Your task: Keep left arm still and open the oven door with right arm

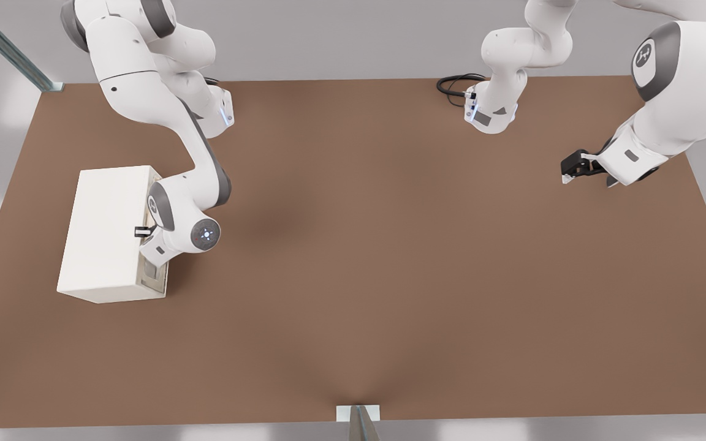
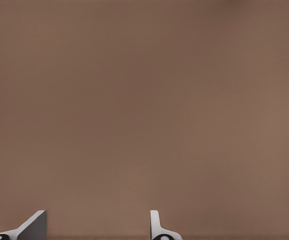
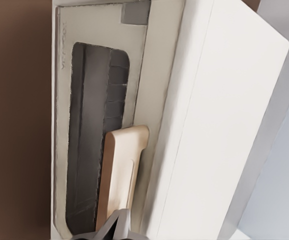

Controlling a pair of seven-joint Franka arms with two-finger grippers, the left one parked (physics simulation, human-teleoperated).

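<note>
Right wrist view: the hand [image 3: 115,226] sits at the handle [image 3: 120,172] of the oven door [image 3: 97,125]; its grip I cannot tell. That stiff, hinged door likely pulls best by this handle.

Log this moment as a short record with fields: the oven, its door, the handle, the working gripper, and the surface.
oven: small cream-white rectangular box, on the front view's left side of the table
oven door: narrow cream front panel with a dark grey window; looks flush with the box, apparently not yet open
handle: pale beige bar beside the window
gripper: black two-finger gripper of the right arm, at the door's upper edge near the handle
surface: brown table
</note>
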